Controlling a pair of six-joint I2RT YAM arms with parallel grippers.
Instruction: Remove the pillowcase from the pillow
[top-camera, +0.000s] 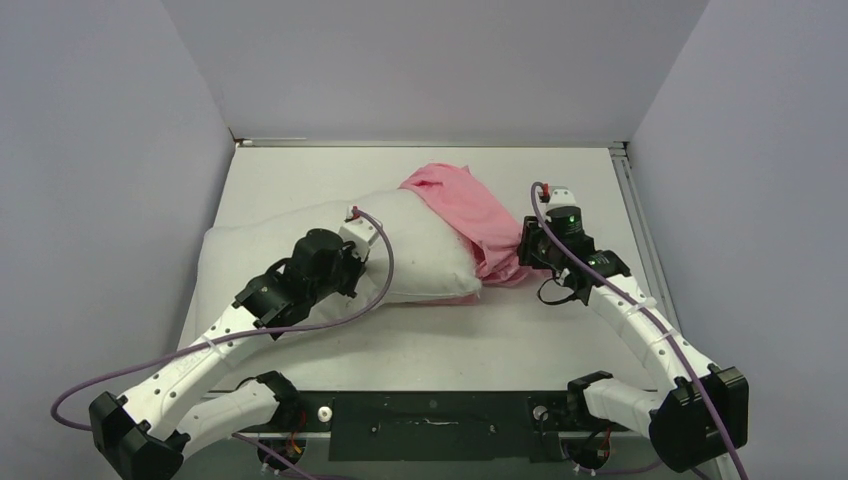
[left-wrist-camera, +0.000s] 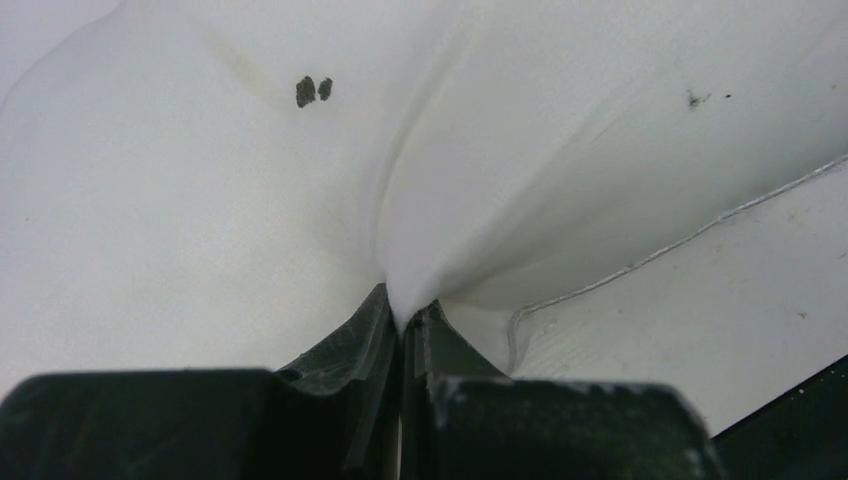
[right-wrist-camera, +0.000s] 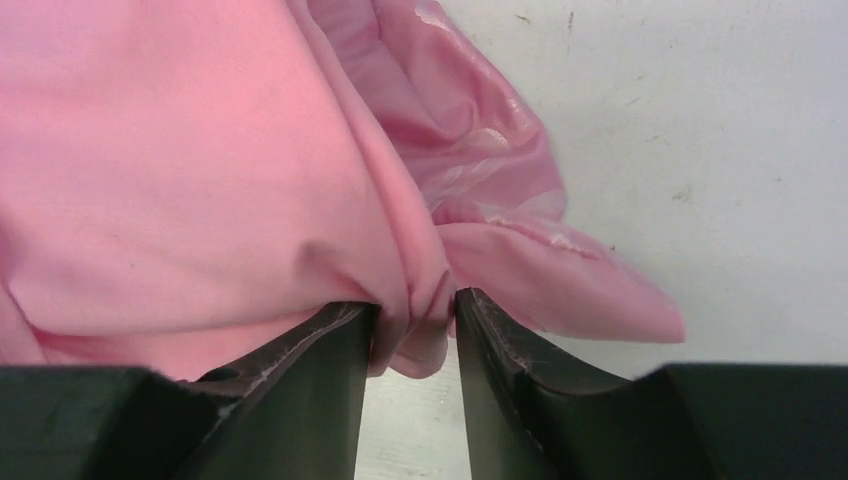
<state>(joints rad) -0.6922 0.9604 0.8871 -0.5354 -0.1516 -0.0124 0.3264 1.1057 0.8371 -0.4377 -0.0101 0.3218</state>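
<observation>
The left gripper (left-wrist-camera: 405, 312) is clamped on a pinch of the pillow (left-wrist-camera: 200, 200) at its near edge. A pillowcase (right-wrist-camera: 180, 150) fold is flanked by the right gripper (right-wrist-camera: 415, 305); grip cannot be told. The pillow's far right end is covered by the pillowcase.

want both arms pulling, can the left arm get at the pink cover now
Probably not: the left gripper is shut on the pillow, and the cover is bunched at the pillow's other end beside the right gripper.
</observation>
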